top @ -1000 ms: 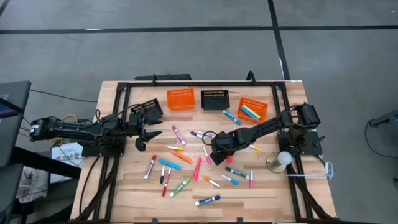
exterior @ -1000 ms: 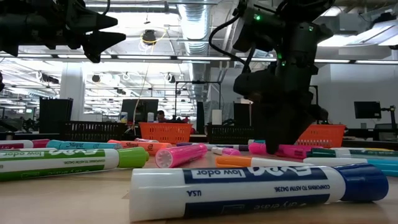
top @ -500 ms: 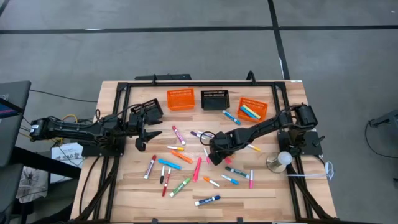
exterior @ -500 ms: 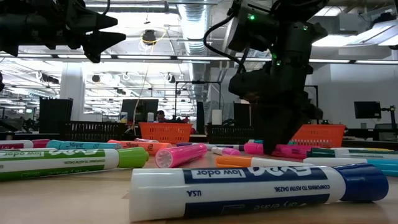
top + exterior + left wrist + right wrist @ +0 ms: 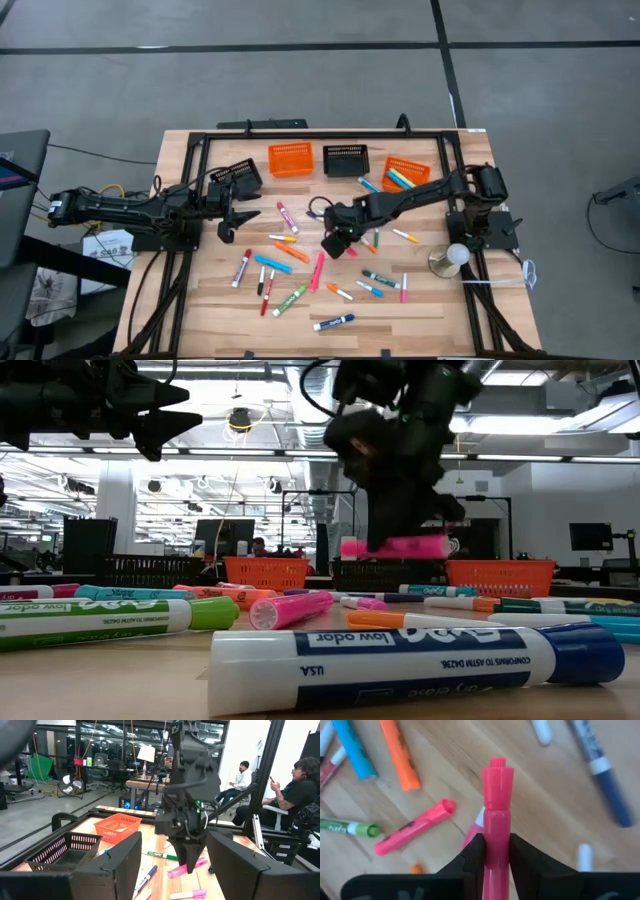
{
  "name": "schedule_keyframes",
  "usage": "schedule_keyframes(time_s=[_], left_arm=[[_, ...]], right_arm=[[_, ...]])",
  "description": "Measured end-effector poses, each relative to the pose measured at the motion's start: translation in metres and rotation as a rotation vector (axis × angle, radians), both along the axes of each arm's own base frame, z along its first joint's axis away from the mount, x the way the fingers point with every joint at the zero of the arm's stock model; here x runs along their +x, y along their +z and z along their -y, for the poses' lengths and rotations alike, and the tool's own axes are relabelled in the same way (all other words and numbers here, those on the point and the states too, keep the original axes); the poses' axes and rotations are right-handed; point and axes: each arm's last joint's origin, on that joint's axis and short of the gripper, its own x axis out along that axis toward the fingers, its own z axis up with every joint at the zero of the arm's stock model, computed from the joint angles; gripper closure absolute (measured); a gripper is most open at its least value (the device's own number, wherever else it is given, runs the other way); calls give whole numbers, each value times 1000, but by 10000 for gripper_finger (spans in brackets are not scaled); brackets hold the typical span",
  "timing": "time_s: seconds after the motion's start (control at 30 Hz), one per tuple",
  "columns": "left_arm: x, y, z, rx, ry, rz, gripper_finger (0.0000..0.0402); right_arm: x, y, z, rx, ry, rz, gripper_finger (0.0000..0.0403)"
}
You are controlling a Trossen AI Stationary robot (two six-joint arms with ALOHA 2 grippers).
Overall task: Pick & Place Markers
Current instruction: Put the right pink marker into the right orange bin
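Markers, mixed colours, lying loose across the wooden table, most of them in the middle and front part. One pink marker is off the surface, held level above the scattered ones, clamped between the fingers of the right gripper; its capped end juts forward past the fingertips (seen from the right wrist, with the tabletop below it). Right gripper in the high view sits over the table's centre, its arm stretched in from the right edge. Left gripper hangs above the table's left part beside a tilted black mesh basket, jaws apart and holding nothing. Other items on the surface: long pink marker just below the right gripper, orange marker, blue-capped marker nearest the front edge, green marker. Back row: orange basket, black basket, second orange basket at the right, which holds several markers. Two seated persons show beyond the table in the left wrist view.
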Motion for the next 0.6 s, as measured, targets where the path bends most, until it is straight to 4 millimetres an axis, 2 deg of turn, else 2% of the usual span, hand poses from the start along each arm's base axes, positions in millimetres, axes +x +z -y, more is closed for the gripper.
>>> schedule_keyframes(time_s=[0.1, 0.27, 0.47, 0.6], left_arm=[[0, 0, 0, 0, 0, 0, 179], [0, 0, 0, 0, 0, 0, 179], [0, 0, 0, 0, 0, 0, 179], [0, 0, 0, 0, 0, 1, 179]], right_arm=[[-7, 13, 9, -37, 63, -99, 341], [-29, 34, 28, -85, 157, -196, 342], [-56, 69, 49, -177, 181, -197, 342], [-71, 90, 62, -202, 213, -134, 342]])
